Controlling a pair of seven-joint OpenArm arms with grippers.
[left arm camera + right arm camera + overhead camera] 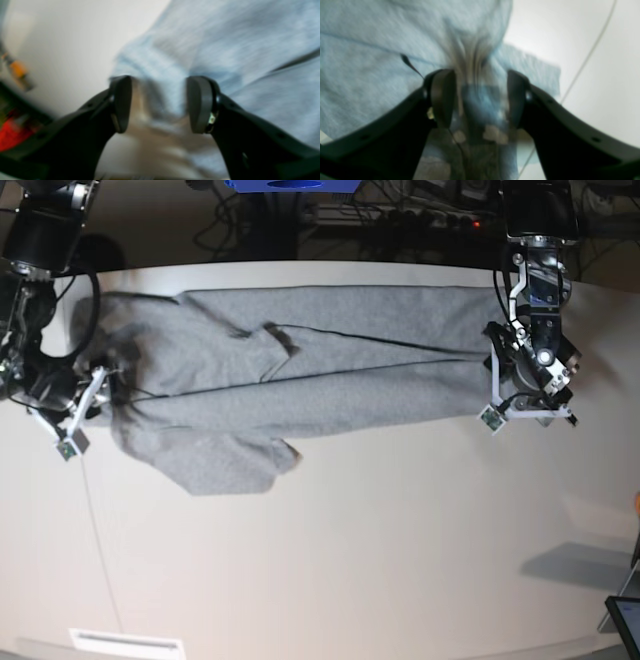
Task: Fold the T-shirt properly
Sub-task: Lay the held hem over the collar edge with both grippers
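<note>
1. The T-shirt lies stretched lengthwise on the table, between the two grippers, with one long fold already laid over its body and a sleeve sticking out on the side nearer the camera.
2. The left gripper sits at one end of the shirt; its jaws stand apart, with cloth bunched in the gap but not pinched, as far as the blur allows.
3. The right gripper sits at the opposite end; its jaws are likewise spread, with a dark patch of fabric lying loose between them.
4. My judgement: a first lengthwise fold looks done and both ends look just let go. The loose sleeve and the crosswise folds remain, so the task seems less than half finished.
5. No containers show in any view, so nothing is held in one.
</note>
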